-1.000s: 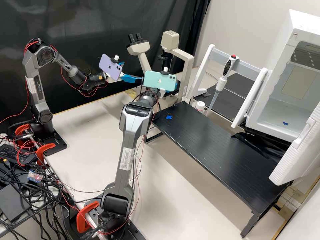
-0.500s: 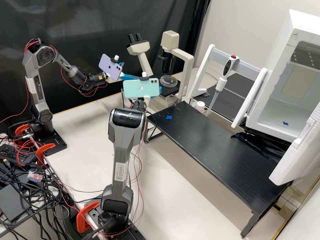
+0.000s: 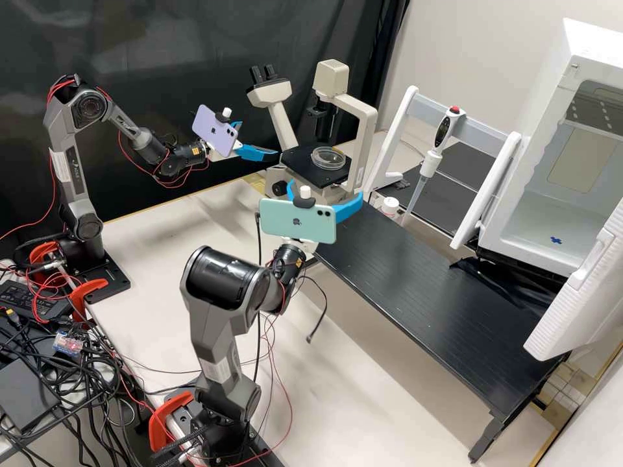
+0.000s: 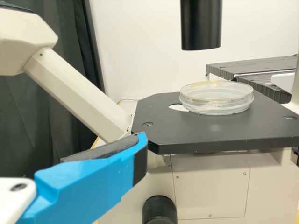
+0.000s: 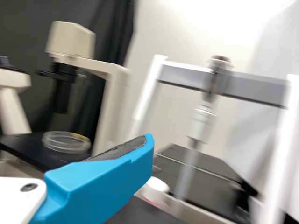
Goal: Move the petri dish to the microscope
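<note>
Petri dish (image 3: 329,158) rests flat on the black stage (image 4: 163,128) of the microscope (image 3: 367,133). It is probably light, stiff, slick and brittle; grip its wall (image 4: 217,108) gently from opposite sides, keeping it level. Left pincer (image 3: 259,139) and right pincer (image 3: 325,189) are both spread apart.

right wrist: pipette (image 5: 201,122) blurred | left wrist: microscope (image 4: 163,126) cut off

A black curtain (image 3: 162,39) hangs in folds behind the pale counter (image 3: 156,259), its edge meeting a plain off-white wall (image 3: 500,45). A long, low black platform (image 3: 422,279) stands over the counter, its top faintly shiny. Bright light washes part of the wall, and soft shadows lie across the counter.
</note>
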Motion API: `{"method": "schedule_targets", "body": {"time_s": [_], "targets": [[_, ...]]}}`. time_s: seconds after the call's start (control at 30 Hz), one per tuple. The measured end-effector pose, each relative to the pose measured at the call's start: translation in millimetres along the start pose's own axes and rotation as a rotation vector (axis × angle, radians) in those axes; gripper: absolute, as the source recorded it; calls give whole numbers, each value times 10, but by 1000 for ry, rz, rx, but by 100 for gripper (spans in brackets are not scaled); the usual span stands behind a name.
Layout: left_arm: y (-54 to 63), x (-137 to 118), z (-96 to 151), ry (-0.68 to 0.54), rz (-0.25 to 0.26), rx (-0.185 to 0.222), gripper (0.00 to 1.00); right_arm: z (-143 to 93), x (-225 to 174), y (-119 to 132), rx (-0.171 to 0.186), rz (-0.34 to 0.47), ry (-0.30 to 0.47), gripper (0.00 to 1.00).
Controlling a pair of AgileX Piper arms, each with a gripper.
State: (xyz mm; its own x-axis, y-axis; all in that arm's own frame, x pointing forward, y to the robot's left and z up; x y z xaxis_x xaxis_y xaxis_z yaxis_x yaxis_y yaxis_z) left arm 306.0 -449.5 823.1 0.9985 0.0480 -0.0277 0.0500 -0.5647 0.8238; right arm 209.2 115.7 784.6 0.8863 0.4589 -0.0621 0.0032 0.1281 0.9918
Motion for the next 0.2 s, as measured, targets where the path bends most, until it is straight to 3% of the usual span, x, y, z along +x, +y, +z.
{"method": "schedule_targets", "body": {"time_s": [0.1,0.2], "targets": [[0,0,0,0,0,0,100,139,-142,106,23,47,-70,100],[0,0,0,0,0,0,100,266,-230,170,67,82,-132,100]]}}
